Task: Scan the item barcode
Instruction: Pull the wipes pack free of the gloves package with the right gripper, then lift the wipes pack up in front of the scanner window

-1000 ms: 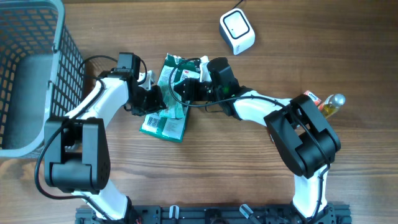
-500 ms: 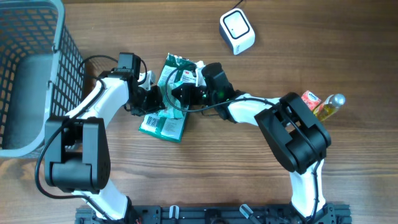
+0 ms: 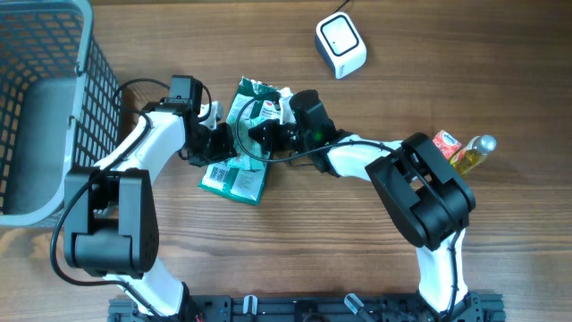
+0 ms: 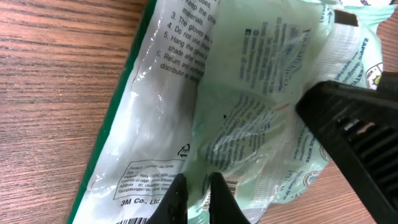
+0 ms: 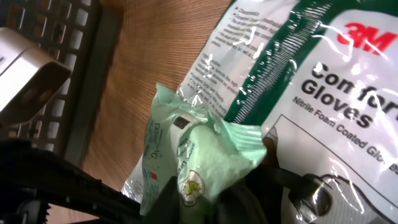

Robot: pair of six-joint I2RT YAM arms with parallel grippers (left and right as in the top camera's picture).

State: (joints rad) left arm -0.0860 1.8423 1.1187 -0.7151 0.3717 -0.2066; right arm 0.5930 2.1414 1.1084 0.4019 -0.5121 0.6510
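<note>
Overhead view, with both wrist views. The glove pack (image 3: 243, 182) lies flat on the table (image 3: 357, 268) at centre left of the frame, its long axis running from upper right to lower left. A barcode (image 3: 217, 172) shows near its lower-left end. A pale green packet (image 3: 239, 125) lies across its upper half.

The left gripper (image 3: 214, 148) meets the pack's left edge, fingers clenched, apparently pinching the pale green packet's edge; the left wrist view does not separate the layers cleanly. The right gripper (image 3: 259, 136) comes in from the right and is closed on the pale green packet (image 5: 199, 149), which bunches above its fingers.

The scanner (image 3: 340, 45) stands well apart, towards the upper right of the frame. The right arm is the nearer one to it, so any presentation of the barcode must carry the item up and to the right.
</note>
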